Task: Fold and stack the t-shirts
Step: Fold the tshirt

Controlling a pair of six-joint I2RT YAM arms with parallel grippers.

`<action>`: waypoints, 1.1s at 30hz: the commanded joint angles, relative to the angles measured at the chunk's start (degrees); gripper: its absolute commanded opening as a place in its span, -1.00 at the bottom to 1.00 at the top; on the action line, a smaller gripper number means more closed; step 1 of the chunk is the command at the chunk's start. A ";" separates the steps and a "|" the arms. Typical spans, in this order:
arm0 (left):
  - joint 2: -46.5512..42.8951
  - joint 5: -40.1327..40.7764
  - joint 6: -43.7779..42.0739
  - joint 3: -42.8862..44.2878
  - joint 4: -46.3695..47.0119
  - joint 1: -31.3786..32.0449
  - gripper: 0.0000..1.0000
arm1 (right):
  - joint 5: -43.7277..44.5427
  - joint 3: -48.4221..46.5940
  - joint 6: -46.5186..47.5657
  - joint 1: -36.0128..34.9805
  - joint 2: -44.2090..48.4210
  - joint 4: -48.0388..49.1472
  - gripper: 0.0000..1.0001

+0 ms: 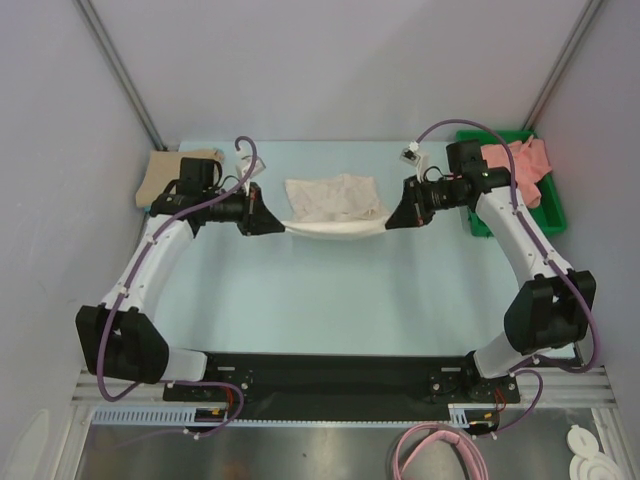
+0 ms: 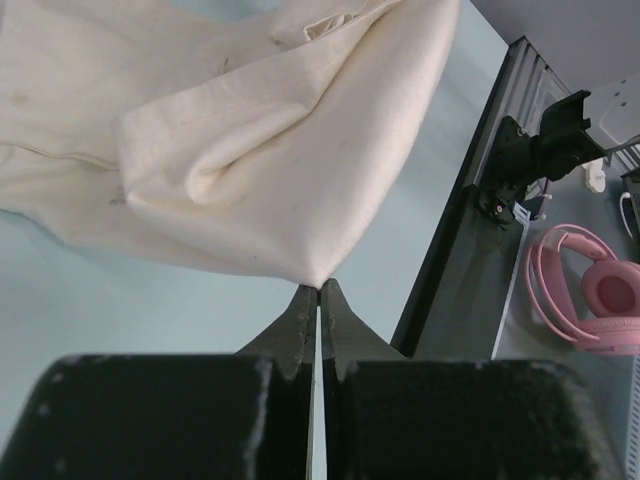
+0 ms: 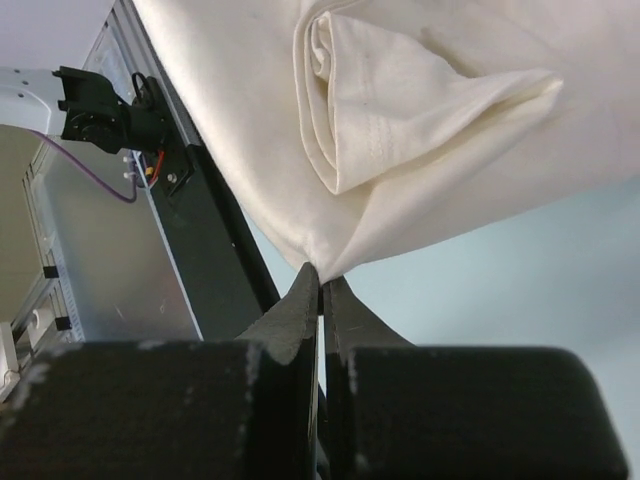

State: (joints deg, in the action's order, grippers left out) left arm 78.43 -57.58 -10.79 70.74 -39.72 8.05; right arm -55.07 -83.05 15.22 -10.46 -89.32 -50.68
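The cream-white t-shirt (image 1: 332,203) hangs stretched between my two grippers above the middle of the pale blue table (image 1: 320,300); its far part rests on the table. My left gripper (image 1: 280,222) is shut on the shirt's left near corner (image 2: 318,278). The right gripper (image 1: 392,218) is shut on the right near corner (image 3: 318,268). In both wrist views the cloth bunches in folds just beyond the closed tips. A tan-beige t-shirt (image 1: 168,170) lies at the table's far left corner, partly behind the left arm. A salmon-pink t-shirt (image 1: 527,167) sits in the tray at the far right.
A green plastic tray (image 1: 548,215) stands at the far right edge under the pink shirt. Grey walls close in on both sides. A black rail (image 1: 320,375) with the arm bases runs along the near edge. Pink headphones (image 2: 592,290) lie off the table.
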 commanded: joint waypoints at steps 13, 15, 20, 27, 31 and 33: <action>1.98 1.24 -7.06 -9.82 -2.38 1.52 -0.99 | -0.39 10.45 2.70 -2.28 -2.34 0.59 -1.00; 2.60 2.12 -7.84 -9.92 -2.99 2.75 -0.99 | -0.39 9.32 3.50 -2.72 -3.05 -0.21 -1.00; -0.90 3.44 -3.73 -0.97 -0.29 2.49 -0.99 | -1.35 1.76 1.48 -1.59 -2.35 0.22 -1.00; 0.04 5.46 -4.85 -4.88 -2.89 3.81 -0.99 | -0.92 6.30 3.84 -2.02 -2.00 -1.00 -1.00; 1.81 8.01 -7.85 -11.76 -3.08 4.34 -0.99 | 0.66 13.25 6.31 -2.98 -2.00 -1.18 -1.00; 2.42 7.14 -8.54 -13.25 -4.21 4.34 -0.99 | 0.84 15.97 7.01 -3.16 -2.35 -0.92 -1.00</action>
State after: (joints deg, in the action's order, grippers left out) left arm 80.09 -50.30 -15.92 59.72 -41.39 12.03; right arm -54.46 -70.06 19.62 -12.99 -91.98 -50.61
